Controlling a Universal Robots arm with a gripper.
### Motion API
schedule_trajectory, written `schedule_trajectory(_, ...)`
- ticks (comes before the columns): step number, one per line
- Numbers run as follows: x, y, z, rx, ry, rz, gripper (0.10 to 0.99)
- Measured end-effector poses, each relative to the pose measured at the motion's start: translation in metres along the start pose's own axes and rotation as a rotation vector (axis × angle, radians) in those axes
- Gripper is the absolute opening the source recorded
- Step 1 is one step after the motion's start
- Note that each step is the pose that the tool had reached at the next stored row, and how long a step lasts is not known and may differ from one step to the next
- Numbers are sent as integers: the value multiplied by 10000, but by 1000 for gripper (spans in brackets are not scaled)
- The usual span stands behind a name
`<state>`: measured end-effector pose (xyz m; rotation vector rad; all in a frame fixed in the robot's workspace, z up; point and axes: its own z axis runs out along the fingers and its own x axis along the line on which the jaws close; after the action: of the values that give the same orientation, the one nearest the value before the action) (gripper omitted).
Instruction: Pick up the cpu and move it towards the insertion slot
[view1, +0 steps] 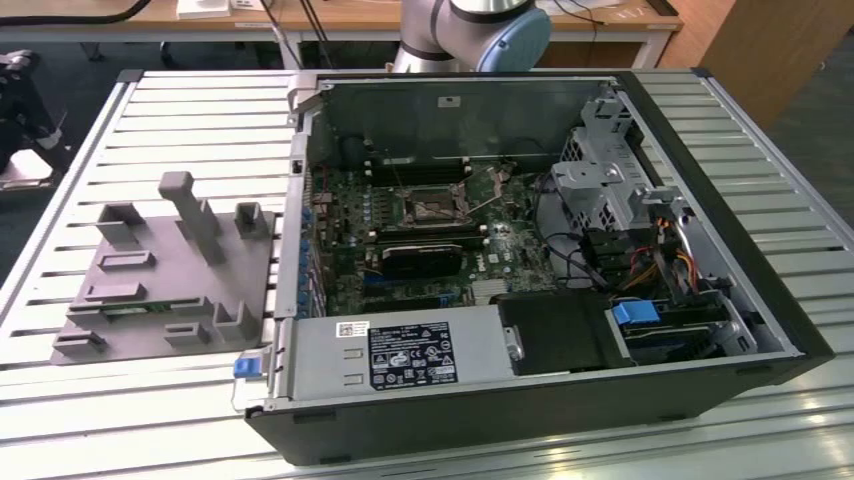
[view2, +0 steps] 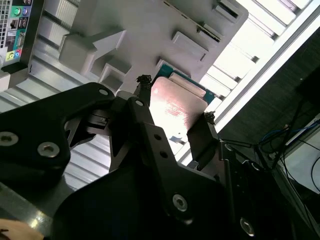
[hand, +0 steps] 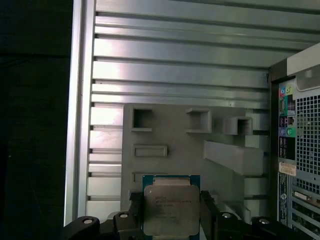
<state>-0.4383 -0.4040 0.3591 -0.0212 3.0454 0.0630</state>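
First wrist view: hand (hand: 171, 206) pinching the cpu (hand: 171, 212), with black fingers (hand: 135, 217) pressed against two opposite edges of the chip. Silvery top turned toward the wrist, a thin green rim showing around it. Sits right between the fingertips, so no gap between the hand and the task's thing.

Beneath the hand: grey tray (hand: 170, 132), a moulded plate with square and oblong recesses (hand: 142, 120) and raised blocks. Hangs over the tray's near edge, and looks lifted clear of it rather than seated in a recess. Under the tray and spreading out past the hand, the slatted metal tabletop (hand: 175, 60).

Second wrist view: same grasp from the other side of the wrist. Shows the chip's top glaring pale pink between the two fingers, with the tray and the bright slats beyond the fingertips.

Exterior view: carries a thin green circuit strip (view1: 134, 312) in one of the tray's low recesses. Just beside the tray, and so to one side of the hand, the opened computer case (view1: 747, 215) lying on the tabletop. Holds the motherboard (view1: 514, 250), a labelled power supply (view1: 387, 355) along one wall, and a drive cage with coloured cables. In the middle of the board, the insertion slot (view1: 434, 207), with a shiny metal frame around a dark centre. Lies inside the case, well apart from the hand. Behind the case, the lower part of the arm (view1: 481, 30).
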Motion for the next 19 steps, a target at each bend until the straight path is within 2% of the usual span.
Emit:
schedule_trajectory(15,-34,15,-358,2,-137,-3,541)
schedule_trajectory(19,-36,15,-372,1,-142,-2,541)
